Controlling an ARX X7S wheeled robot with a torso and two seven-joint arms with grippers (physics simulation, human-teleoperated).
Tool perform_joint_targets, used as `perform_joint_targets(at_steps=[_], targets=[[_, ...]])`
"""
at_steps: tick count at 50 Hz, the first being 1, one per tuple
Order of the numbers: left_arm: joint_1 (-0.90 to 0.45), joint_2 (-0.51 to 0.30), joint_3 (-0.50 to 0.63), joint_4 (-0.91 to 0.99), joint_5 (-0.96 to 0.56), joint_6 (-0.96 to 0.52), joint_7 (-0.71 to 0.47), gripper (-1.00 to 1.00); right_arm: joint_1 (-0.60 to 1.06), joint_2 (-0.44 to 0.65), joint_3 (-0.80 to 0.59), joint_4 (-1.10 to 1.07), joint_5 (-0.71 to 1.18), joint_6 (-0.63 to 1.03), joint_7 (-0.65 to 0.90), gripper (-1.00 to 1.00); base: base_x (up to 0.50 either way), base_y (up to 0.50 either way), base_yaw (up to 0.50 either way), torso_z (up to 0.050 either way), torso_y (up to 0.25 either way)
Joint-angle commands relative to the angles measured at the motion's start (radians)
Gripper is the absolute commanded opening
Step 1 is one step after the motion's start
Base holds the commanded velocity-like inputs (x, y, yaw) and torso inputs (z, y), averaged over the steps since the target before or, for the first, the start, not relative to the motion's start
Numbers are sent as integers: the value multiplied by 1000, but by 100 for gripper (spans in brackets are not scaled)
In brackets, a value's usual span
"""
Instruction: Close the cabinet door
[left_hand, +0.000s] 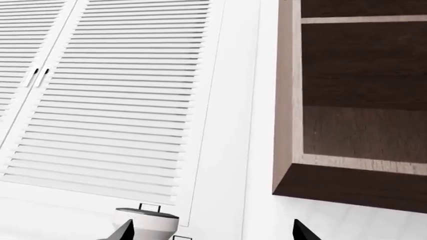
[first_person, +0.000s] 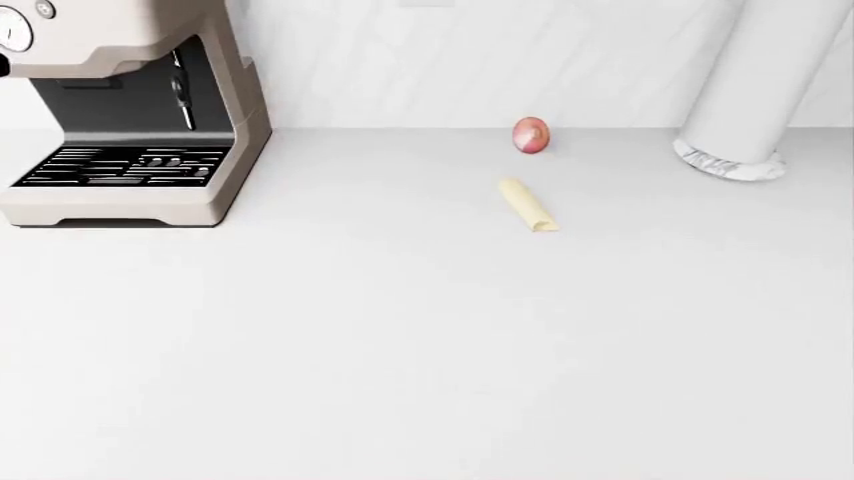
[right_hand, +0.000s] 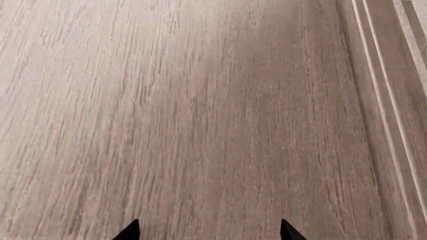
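In the left wrist view an open cabinet (left_hand: 363, 100) shows its dark wood inside and a shelf (left_hand: 363, 20), with no door over it. Beside it are white louvred doors (left_hand: 127, 95) that are shut, with small handles (left_hand: 37, 77). My left gripper (left_hand: 215, 234) is open and empty, only its black fingertips (left_hand: 125, 232) showing. A wood-grain panel (right_hand: 200, 110), apparently the cabinet door's face, fills the right wrist view, with a grooved edge (right_hand: 387, 100). My right gripper (right_hand: 209, 234) is open close in front of it. Whether it touches the panel cannot be told.
The head view shows a white counter (first_person: 427, 350) with a coffee machine (first_person: 127, 110) at the back left, a reddish round item (first_person: 530, 134) and a pale yellow piece (first_person: 527, 204). A leaning white cylinder (first_person: 754, 80) stands at the back right. A white, dark-topped bowl-like thing stands well beyond my left fingertips.
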Motion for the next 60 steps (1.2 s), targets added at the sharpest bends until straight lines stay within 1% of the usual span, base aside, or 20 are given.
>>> perform_joint_targets(at_steps=[1, 30, 60], targets=[[-3, -5, -4, -4, -12, 2, -6, 100, -46, -5, -74, 123, -64, -9, -5, 100, 0, 0, 0, 0, 0], [18, -13, -15, -16, -17, 30, -5, 100, -62, -19, -127, 263, -136, -93, -44, 100, 3, 0, 0, 0, 0], [30, -25, -22, -15, -32, 43, -17, 100, -108, -46, -158, 372, -172, -163, -71, 100, 3, 0, -1, 0, 0]])
